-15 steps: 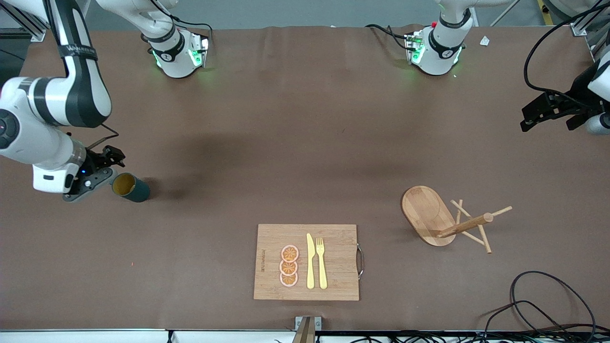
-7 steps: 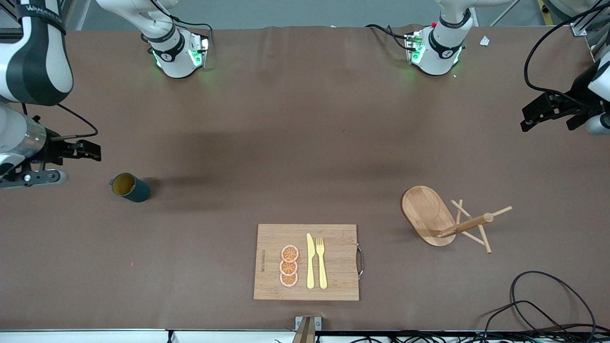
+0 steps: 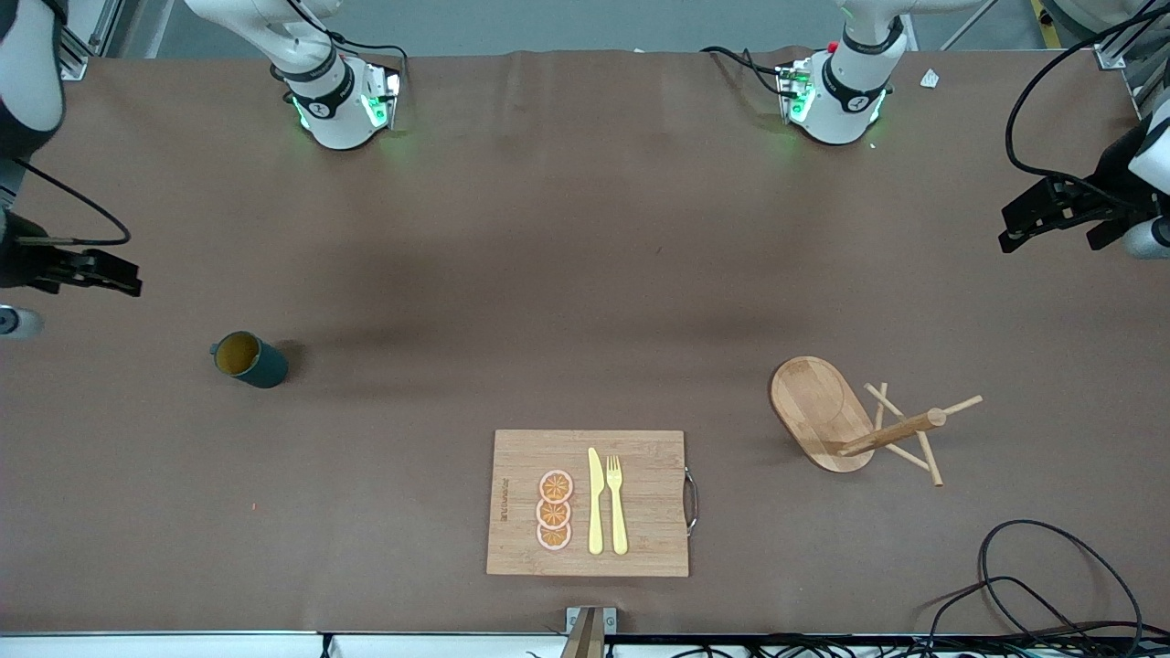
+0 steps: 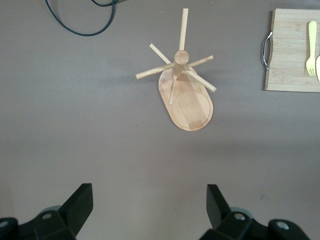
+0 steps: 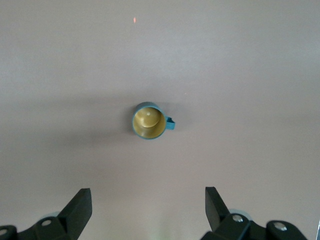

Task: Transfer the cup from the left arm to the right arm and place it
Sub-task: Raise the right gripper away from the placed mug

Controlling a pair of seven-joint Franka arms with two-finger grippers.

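Right end effector (image 3: 119,279) hangs wide open and empty at the worktop's right-arm edge, cup (image 3: 249,359) upright nearby, apparently placed, while left end effector (image 3: 1028,217), also open, waits at its own edge.

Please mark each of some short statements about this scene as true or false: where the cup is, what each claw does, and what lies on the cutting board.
1. The cup stands upright on the table, held by no claw. True.
2. The right claw is shut on the cup. False: it is open and apart from the cup.
3. The left claw is open, up in the air toward the left arm's end of the table. True.
4. The cup hangs on the wooden mug rack. False: the rack's pegs are bare.
5. A knife and a fork lie side by side on the cutting board. True.
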